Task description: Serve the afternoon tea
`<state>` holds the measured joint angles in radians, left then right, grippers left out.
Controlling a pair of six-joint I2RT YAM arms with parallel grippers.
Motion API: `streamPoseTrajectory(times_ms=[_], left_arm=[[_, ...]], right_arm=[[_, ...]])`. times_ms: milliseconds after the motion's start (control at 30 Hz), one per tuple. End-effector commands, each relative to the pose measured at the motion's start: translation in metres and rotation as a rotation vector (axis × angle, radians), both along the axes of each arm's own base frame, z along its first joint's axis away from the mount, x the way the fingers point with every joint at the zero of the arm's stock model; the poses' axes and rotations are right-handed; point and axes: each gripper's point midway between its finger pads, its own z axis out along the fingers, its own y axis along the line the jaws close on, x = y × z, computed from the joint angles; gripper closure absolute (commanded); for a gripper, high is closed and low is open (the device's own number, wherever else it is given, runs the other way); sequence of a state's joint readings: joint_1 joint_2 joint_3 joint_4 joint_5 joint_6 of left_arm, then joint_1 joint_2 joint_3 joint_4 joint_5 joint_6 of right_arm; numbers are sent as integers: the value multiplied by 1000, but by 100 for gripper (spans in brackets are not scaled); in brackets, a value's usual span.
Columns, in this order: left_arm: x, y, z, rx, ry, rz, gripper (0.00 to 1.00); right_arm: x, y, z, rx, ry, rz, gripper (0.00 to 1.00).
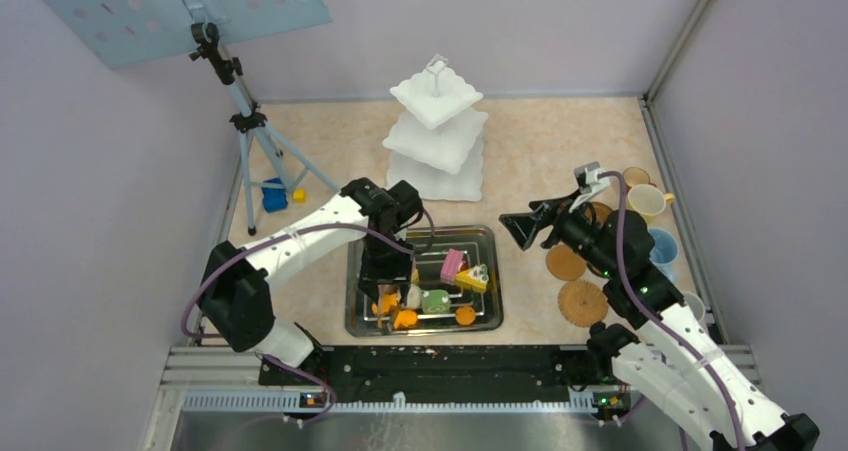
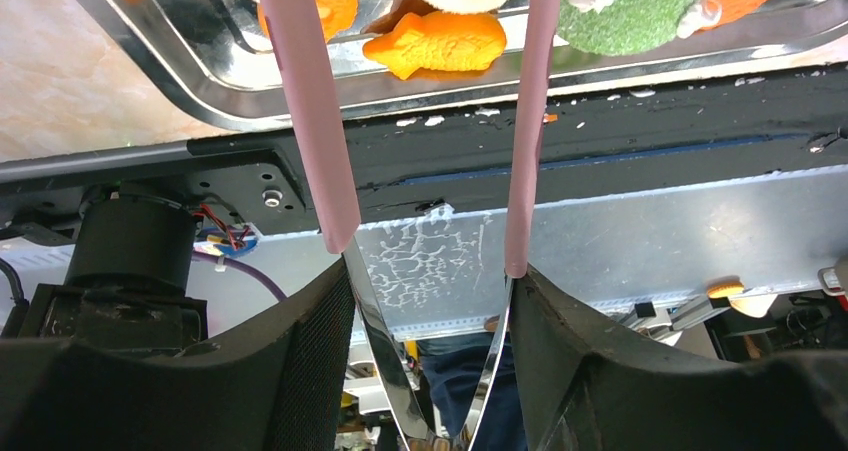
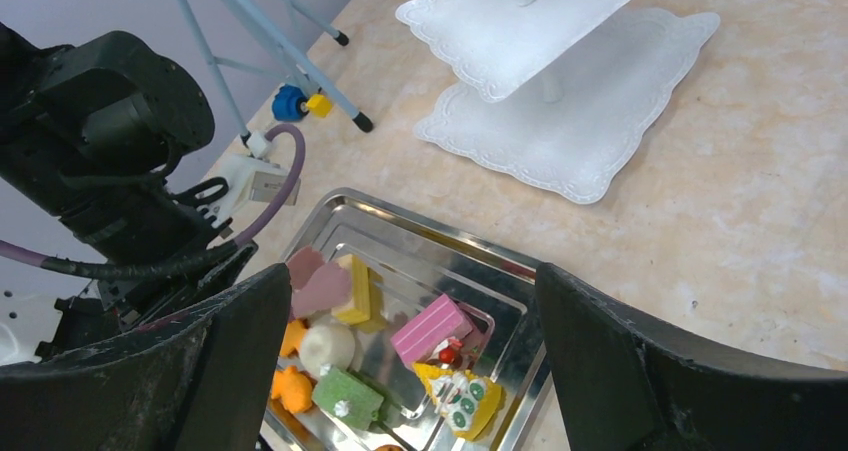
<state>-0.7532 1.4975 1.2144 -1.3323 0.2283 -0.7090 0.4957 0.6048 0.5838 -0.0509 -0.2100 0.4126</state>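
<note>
My left gripper (image 1: 383,269) holds the pink tongs (image 2: 310,101), which stand open. Their pink tips (image 3: 318,283) lie down in the steel tray (image 1: 488,239), against a yellow block pastry (image 3: 357,289). The tray also holds a pink slab (image 3: 430,329), a yellow wedge (image 3: 462,396), a green cake (image 3: 345,396), a cream ball (image 3: 325,346) and an orange fish (image 2: 435,43). My right gripper (image 1: 522,228) is open and empty above the table, right of the tray. The white three-tier stand (image 1: 437,136) is behind the tray with bare tiers. Coasters (image 1: 583,302) and mugs (image 1: 647,202) sit at the right.
A blue tripod (image 1: 250,136) with a perforated board stands at the back left, with small blue and yellow pieces (image 1: 273,193) by its foot. A black rail (image 1: 440,366) runs along the near edge. Walls close in the table on three sides.
</note>
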Motion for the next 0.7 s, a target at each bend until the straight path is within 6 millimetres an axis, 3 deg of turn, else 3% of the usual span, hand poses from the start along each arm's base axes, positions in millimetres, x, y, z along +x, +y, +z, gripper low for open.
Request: streamPoseTrajectory(times_ms=[0,667], left_arm=[[5,-10,-5,-25,12,9,39],[24,-21,-21,-7,4,27,40]], right_arm=[[-1,-1,4,3,-32,-3,10],[-1,-5,3,-3,-35,-24,10]])
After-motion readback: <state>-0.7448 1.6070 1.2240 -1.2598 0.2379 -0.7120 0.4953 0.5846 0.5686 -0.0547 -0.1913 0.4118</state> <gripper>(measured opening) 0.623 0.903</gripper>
